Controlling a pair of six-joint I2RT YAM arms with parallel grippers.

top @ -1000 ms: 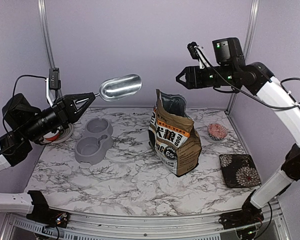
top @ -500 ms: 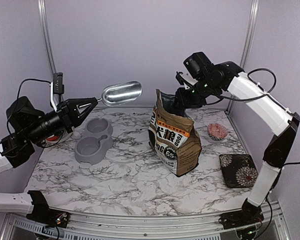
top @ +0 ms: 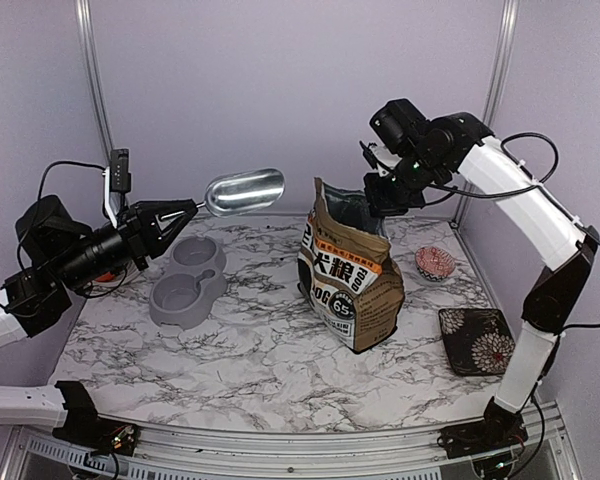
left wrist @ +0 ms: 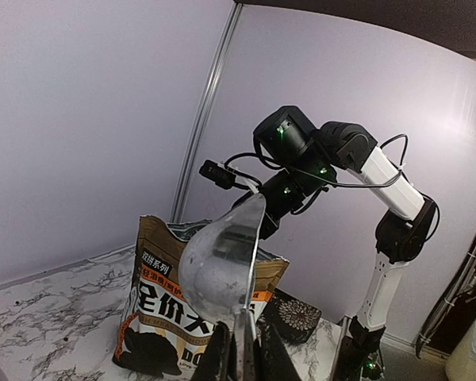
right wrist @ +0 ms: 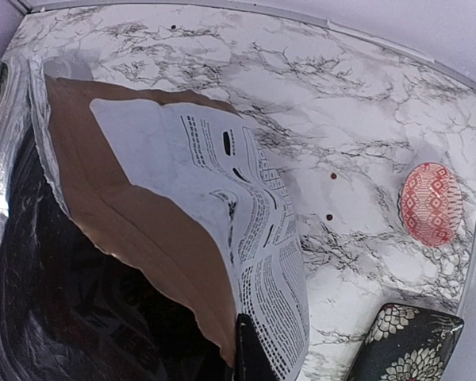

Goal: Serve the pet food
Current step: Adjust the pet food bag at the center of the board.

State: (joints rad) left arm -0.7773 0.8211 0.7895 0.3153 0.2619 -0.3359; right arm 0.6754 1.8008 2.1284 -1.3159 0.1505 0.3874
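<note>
A brown-and-white dog-food bag (top: 348,285) stands open in the middle of the table. My right gripper (top: 380,200) is shut on the rear top edge of the bag (right wrist: 222,206), one dark finger (right wrist: 251,355) pressed against the printed wall. The bag's inside is dark, so the pet food in it is hidden. Two loose reddish pellets (right wrist: 333,175) lie on the marble behind the bag. My left gripper (top: 175,212) is shut on the handle of a metal scoop (top: 245,190), held empty in the air left of the bag. In the left wrist view the scoop (left wrist: 222,262) rises above my left gripper (left wrist: 242,353).
A grey double pet bowl (top: 187,283) sits below the scoop at the left. A small red-patterned bowl (top: 435,263) and a dark flowered square plate (top: 480,340) lie to the right of the bag. Purple walls close in the back and sides.
My right arm swung down from high on the right to the bag's rear top edge and its jaws closed there. The left gripper and scoop shifted only slightly.
</note>
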